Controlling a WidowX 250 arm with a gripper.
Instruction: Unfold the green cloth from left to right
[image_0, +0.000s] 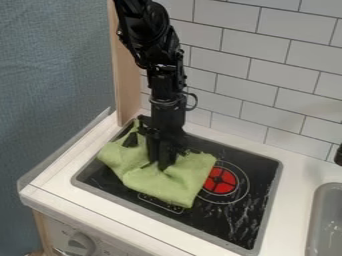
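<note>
The green cloth (175, 187) lies rumpled on the left part of the black stove (230, 220), its right edge just reaching the ring around the red burner (220, 180), probably because it is still partly folded and its upper layer has yet to be spread rightward. The gripper (161, 164) points straight down into the cloth's middle, touching it where creases gather, a placing that would suit pinching up a layer. How far open it is, and whether it grips any fabric, I cannot tell.
</note>
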